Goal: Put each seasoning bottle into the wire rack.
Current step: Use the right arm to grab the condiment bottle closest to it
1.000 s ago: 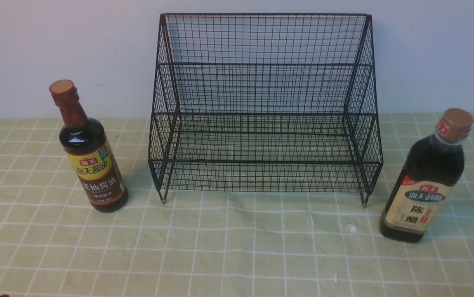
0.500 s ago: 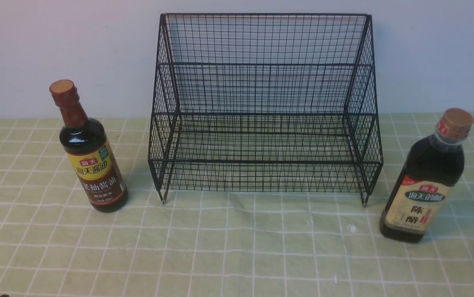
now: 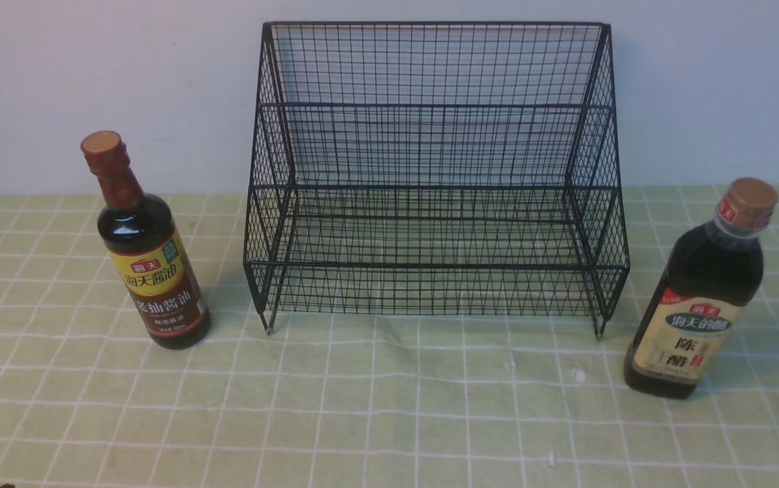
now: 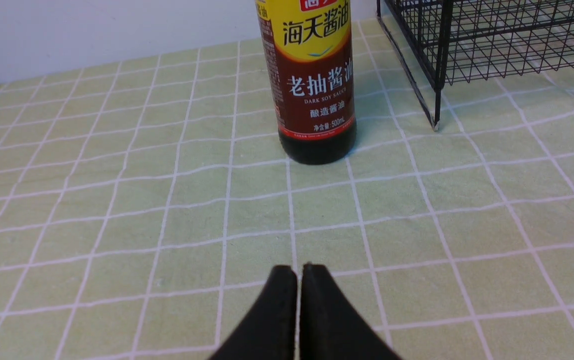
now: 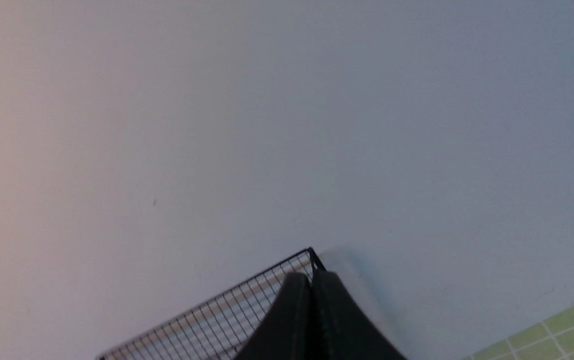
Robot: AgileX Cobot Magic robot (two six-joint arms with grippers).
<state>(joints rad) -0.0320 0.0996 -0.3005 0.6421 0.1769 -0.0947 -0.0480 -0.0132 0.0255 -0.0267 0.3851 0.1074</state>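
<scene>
The slim-necked bottle (image 3: 148,264) with red-brown neck wrap and yellow-brown label stands upright on the cloth, left of the wire rack (image 3: 433,183). The bigger bottle (image 3: 701,298) with gold cap and cream label stands upright right of the rack. The rack holds nothing. Neither gripper shows in the front view. In the left wrist view my left gripper (image 4: 299,270) is shut and empty, a short way in front of the slim bottle (image 4: 314,85). In the right wrist view my right gripper (image 5: 311,276) is shut and empty, pointing at the wall above the rack's top corner (image 5: 247,305).
A green checked cloth (image 3: 389,407) covers the table. A plain white wall (image 3: 91,68) stands right behind the rack. The rack's front leg (image 4: 435,107) shows in the left wrist view beside the slim bottle.
</scene>
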